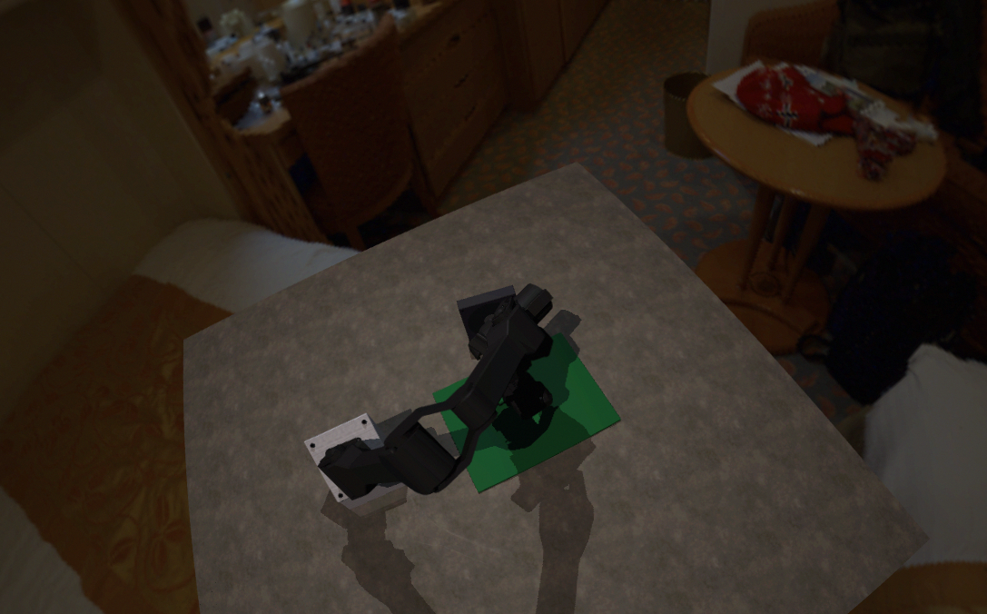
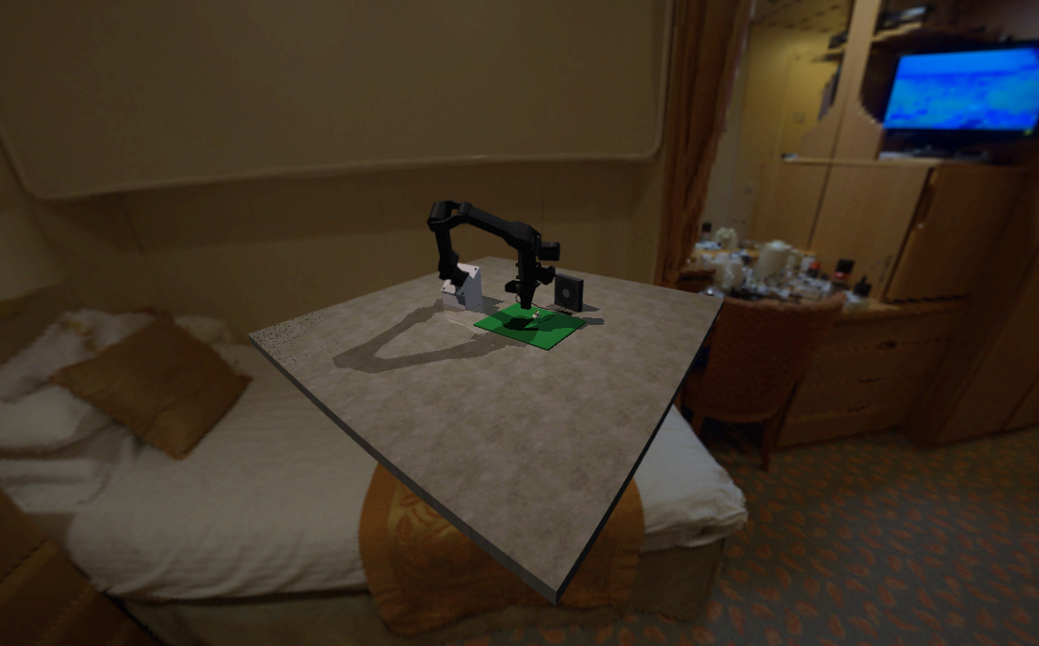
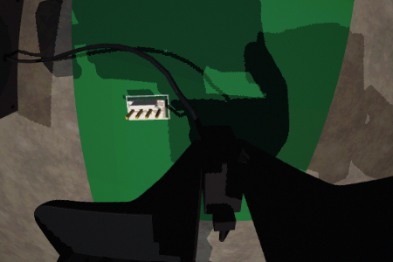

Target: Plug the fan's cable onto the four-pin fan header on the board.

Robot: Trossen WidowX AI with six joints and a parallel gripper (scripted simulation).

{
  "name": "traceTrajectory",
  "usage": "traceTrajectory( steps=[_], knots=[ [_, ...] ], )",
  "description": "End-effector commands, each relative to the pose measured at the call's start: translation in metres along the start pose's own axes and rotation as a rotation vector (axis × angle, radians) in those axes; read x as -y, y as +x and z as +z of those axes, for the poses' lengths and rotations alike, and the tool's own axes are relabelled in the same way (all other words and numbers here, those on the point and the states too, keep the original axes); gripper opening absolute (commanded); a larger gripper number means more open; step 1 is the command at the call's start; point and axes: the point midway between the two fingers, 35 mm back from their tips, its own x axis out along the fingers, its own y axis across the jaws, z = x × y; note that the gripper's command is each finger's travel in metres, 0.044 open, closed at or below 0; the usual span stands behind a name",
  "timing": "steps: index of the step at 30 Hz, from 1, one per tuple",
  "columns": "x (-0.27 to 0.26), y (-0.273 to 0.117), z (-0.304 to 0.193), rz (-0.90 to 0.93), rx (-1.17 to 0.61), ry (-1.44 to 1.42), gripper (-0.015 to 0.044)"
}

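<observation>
My gripper (image 3: 217, 146) (image 2: 526, 305) is shut on the dark plug of the fan's cable, above the green board (image 3: 105, 168) (image 1: 593, 415) (image 2: 547, 341). The plug (image 3: 223, 187) shows between the fingers in the wrist view, with a narrow tip towards the bottom of the picture; the fingers hide part of it. The white four-pin header (image 3: 146, 110) (image 2: 536, 315) stands on the board, up and left of the plug in the wrist view, its several brass pins bare. The black cable (image 3: 168, 72) arches from the fan (image 3: 8, 85) (image 2: 569, 293) to the plug. The arm hides the header in the top view.
The fan (image 1: 469, 309) stands upright on the grey table (image 1: 695, 457) (image 2: 459, 400) beside the board, partly behind the arm in the top view. The arm's pale base block (image 1: 327, 440) (image 2: 471, 290) stands on the board's other side. Arm shadows darken the board.
</observation>
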Motion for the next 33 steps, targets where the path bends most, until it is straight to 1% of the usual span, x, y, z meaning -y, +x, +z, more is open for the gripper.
traceTrajectory(
  steps=[1, 33],
  knots=[
    [-0.006, 0.0, 0.0, 0.004, -0.003, 0.132, 0.0],
    [-0.042, 0.001, 0.004, 0.002, -0.005, 1.24, 0.0]
  ],
)
